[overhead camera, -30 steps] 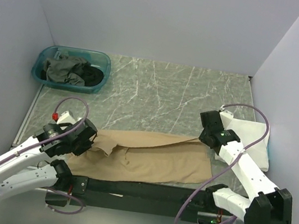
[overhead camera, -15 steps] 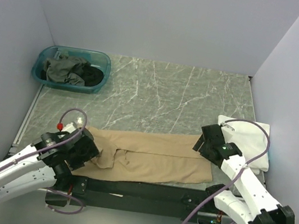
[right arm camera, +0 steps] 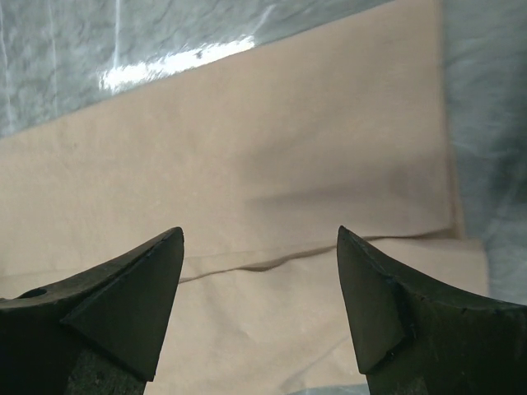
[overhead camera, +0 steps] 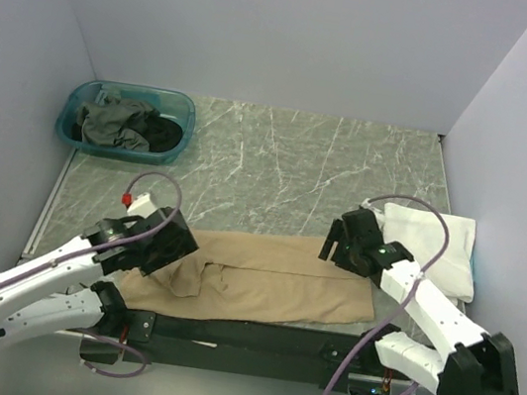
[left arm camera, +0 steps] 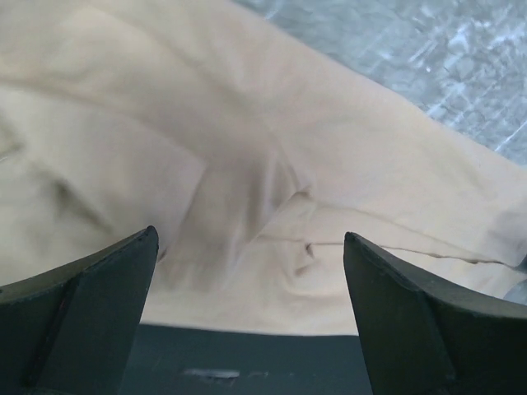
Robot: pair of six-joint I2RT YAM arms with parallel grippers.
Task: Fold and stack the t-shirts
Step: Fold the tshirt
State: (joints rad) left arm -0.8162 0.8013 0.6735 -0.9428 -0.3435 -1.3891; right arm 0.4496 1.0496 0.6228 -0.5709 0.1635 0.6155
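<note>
The tan t-shirt (overhead camera: 271,277) lies folded into a long band along the near edge of the marble table (overhead camera: 278,170). My left gripper (overhead camera: 176,244) hovers over its rumpled left end and is open, with bare cloth between the fingers (left arm camera: 249,234). Above the band's right end, my right gripper (overhead camera: 333,244) is also open over flat tan cloth and a fold line (right arm camera: 259,230). A folded white t-shirt (overhead camera: 436,247) rests at the right edge. The grey-green t-shirt (overhead camera: 110,121) and black t-shirt (overhead camera: 165,132) lie crumpled in the tub.
The teal plastic tub (overhead camera: 184,105) stands in the far left corner. A black strip (overhead camera: 241,336) runs along the table's near edge, just below the tan shirt, and shows in the left wrist view too (left arm camera: 247,362). Walls close in the left, back and right sides.
Both grippers have opened and let go of the tan shirt, whose lifted edge now lies flat. Both arms have shifted inward along the shirt.
</note>
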